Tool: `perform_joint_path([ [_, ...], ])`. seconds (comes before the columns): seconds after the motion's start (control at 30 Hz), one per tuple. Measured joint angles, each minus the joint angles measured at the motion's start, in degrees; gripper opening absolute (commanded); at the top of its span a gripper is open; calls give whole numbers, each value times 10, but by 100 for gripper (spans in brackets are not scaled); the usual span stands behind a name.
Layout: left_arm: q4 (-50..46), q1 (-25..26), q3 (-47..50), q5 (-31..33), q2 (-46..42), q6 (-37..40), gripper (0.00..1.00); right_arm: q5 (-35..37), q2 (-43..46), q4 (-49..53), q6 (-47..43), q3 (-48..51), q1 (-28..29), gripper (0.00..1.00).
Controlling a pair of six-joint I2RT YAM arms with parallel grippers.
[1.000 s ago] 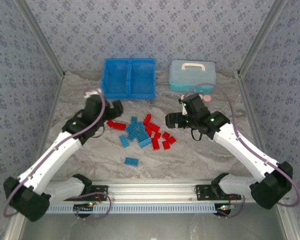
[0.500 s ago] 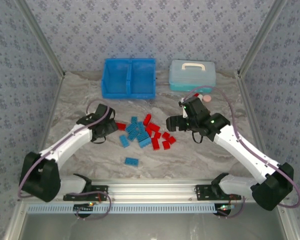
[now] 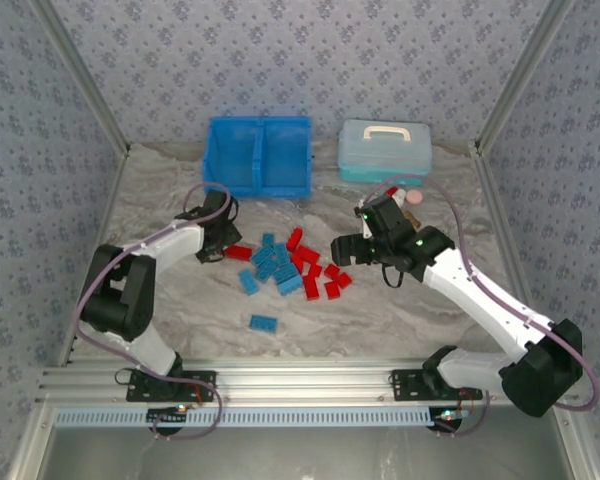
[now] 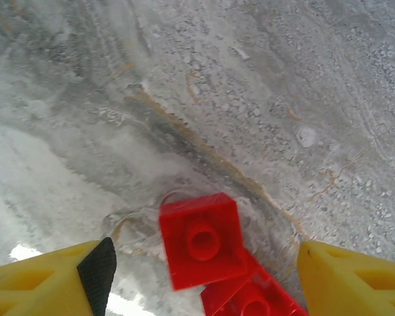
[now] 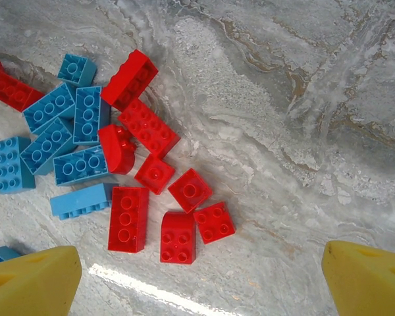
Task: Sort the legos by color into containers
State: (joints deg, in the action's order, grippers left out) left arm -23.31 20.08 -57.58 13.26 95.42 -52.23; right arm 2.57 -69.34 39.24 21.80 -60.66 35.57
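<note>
The legos lie in a loose pile of red and blue bricks (image 3: pixel 290 268) mid-table, seen close up as red bricks (image 5: pixel 155 174) and blue bricks (image 5: pixel 59 131). My left gripper (image 3: pixel 218 245) is at the pile's left end. It is open, its fingers (image 4: pixel 59 283) standing clear on either side of a small red brick (image 4: pixel 201 240) that partly overlaps another red brick (image 4: pixel 250 299). My right gripper (image 3: pixel 345 250) hovers open over the pile's right side, with its fingertips (image 5: pixel 368 280) wide apart. The containers are the two halves of a bright blue bin (image 3: pixel 258 190) at the back.
A pale blue case with a white handle (image 3: pixel 384 150) stands at the back right, and a small capped bottle (image 3: pixel 410 198) lies just in front of it. One blue brick (image 3: pixel 262 322) lies alone nearer the front edge. Patterned walls close in both sides.
My left arm has swung in and down to the pile's left end, and its jaws have narrowed. The right gripper has barely shifted.
</note>
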Motion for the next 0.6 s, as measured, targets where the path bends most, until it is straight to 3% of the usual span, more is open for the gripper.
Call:
perform_joint_path([
  [0.2, 4, -2, -6, 0, 21, 0, 48, 0, -4, 0, 0, 0, 1, 97],
  [0.47, 5, -11, -13, -6, 43, 0, 40, 0, -5, 0, 0, 0, 3, 97],
  [0.6, 6, -11, -16, -6, 44, 0, 31, 0, -5, 0, 0, 0, 6, 97],
])
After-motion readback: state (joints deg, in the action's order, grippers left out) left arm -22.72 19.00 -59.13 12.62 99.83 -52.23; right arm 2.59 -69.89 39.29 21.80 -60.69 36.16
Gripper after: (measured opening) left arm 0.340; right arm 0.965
